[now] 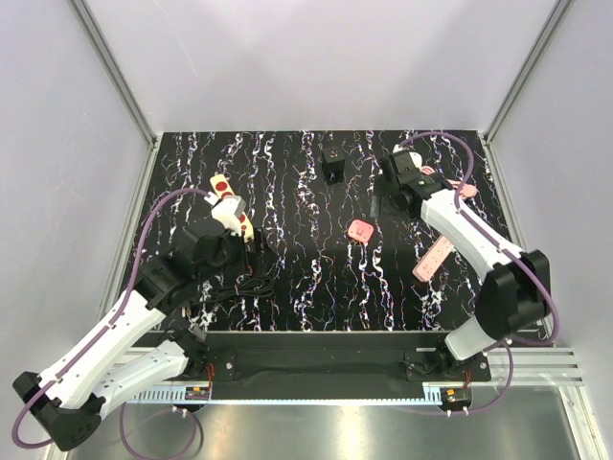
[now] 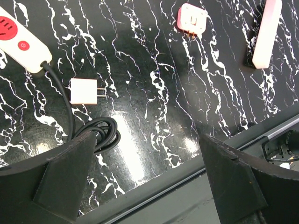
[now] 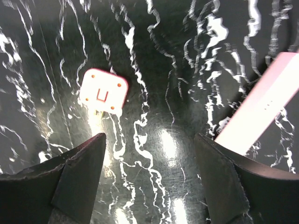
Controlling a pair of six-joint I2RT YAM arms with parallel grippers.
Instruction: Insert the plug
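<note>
A cream power strip with red sockets (image 1: 230, 206) lies at the left of the table; in the left wrist view (image 2: 18, 39) its black cable (image 2: 96, 133) coils by my left finger. A small white two-prong plug (image 2: 84, 91) lies loose beside the cable. A pink square plug (image 1: 361, 230) lies mid-table and also shows in the left wrist view (image 2: 191, 18) and the right wrist view (image 3: 103, 91). My left gripper (image 2: 147, 140) is open and empty over the table's near edge. My right gripper (image 3: 150, 137) is open and empty above bare table, between the pink plug and a pink strip.
A pink power strip (image 1: 433, 259) lies at the right, under the right forearm; it also shows in the right wrist view (image 3: 259, 109) and the left wrist view (image 2: 267, 32). A small black block (image 1: 332, 168) stands at the back centre. Grey walls enclose the table.
</note>
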